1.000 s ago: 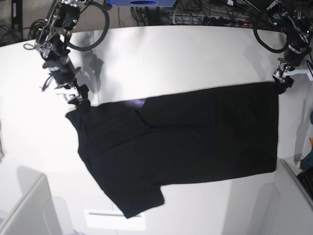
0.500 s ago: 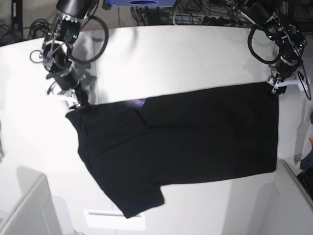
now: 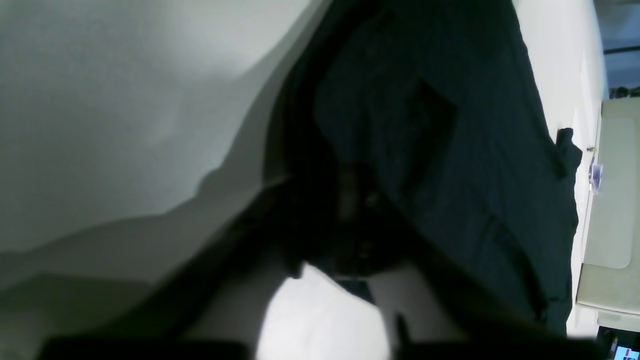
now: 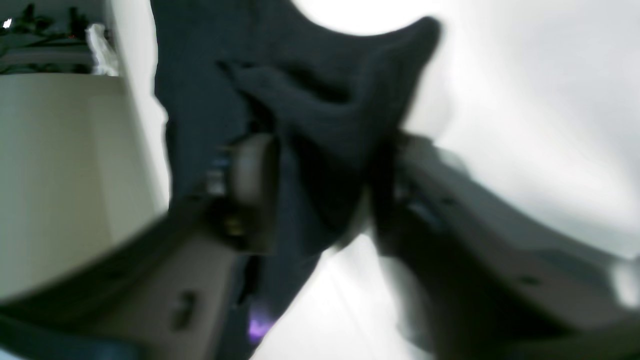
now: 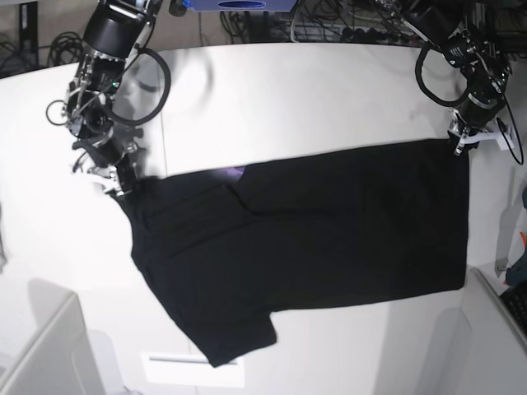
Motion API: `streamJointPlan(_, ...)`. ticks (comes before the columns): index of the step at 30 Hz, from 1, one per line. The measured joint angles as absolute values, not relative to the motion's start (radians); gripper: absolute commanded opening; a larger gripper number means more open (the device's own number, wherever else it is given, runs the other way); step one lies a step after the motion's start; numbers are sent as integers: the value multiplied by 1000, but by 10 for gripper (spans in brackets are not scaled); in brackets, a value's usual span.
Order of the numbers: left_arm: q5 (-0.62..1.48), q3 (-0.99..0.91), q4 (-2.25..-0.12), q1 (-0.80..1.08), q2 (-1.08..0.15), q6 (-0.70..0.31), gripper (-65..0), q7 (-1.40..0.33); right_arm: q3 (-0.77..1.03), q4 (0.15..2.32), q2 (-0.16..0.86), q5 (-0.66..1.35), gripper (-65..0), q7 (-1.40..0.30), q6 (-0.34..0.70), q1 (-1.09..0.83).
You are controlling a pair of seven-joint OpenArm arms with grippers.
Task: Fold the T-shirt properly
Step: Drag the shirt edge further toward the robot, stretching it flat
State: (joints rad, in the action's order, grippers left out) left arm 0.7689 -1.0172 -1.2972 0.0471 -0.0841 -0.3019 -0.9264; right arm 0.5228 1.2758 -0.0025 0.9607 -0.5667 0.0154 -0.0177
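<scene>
The black T-shirt lies spread on the white table, plain side up, with a sliver of purple print at its back edge. My left gripper is down on the shirt's far right corner. In the left wrist view its dark, blurred fingers meet at my left gripper on the shirt's edge. My right gripper is at the shirt's far left corner. In the right wrist view my right gripper has a bunched ridge of the black cloth between its fingers.
A beige bin stands at the front left and another at the front right. A white label lies near the shirt's lower sleeve. Cables run behind the table's back edge.
Both grippers have come down onto the shirt's two far corners. The right gripper shifted left and lower, the left one slightly down. The shirt has not moved.
</scene>
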Motion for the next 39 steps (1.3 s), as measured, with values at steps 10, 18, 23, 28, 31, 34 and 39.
streamJointPlan(10,775,-900,-1285,54,-117,-303,-650,-901,520,1264,24,949,-650,-530,15,-18)
streamJointPlan(18,775,-889,-1386,165,-126,-306,-650,-925,524,1461,17,934,-650,-546,-16,-168)
streamJointPlan(23,753,-897,-1492,250,-142,-293,-650,-1047,521,1554,17,942,-650,-549,-10,-266)
streamJointPlan(28,776,-898,-1526,345,-143,-303,-650,-1033,522,1616,16,939,-650,-552,-11,-371)
streamJointPlan(31,790,-898,-1531,379,-149,-310,-650,-1027,522,1687,16,943,-650,-550,-9,-435)
streamJointPlan(34,787,-898,-1532,399,-153,-335,-650,-1019,522,1742,16,942,-650,-553,-8,-504)
streamJointPlan(39,793,-898,-1534,431,-153,-371,-650,-1010,524,1768,15,943,-650,-550,-8,-562)
